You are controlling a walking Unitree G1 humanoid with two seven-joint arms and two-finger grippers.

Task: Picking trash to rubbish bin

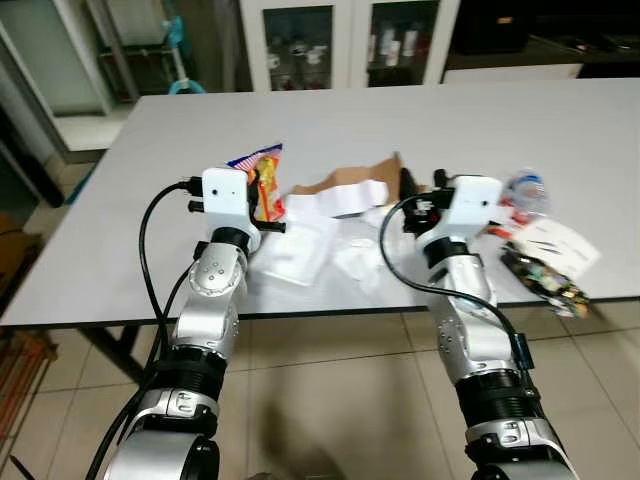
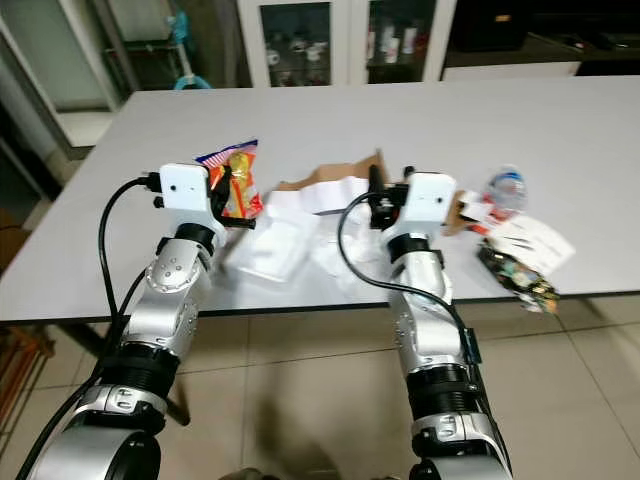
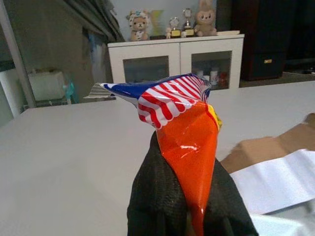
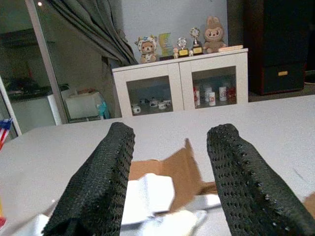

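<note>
Snack wrapper point(image 3: 184, 128) in left pincer point(image 3: 189, 206), above table point(image 1: 150, 200).

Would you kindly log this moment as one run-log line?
left gripper: shut on snack wrapper, lifted | right gripper: open above cardboard | table: trash remains
</note>
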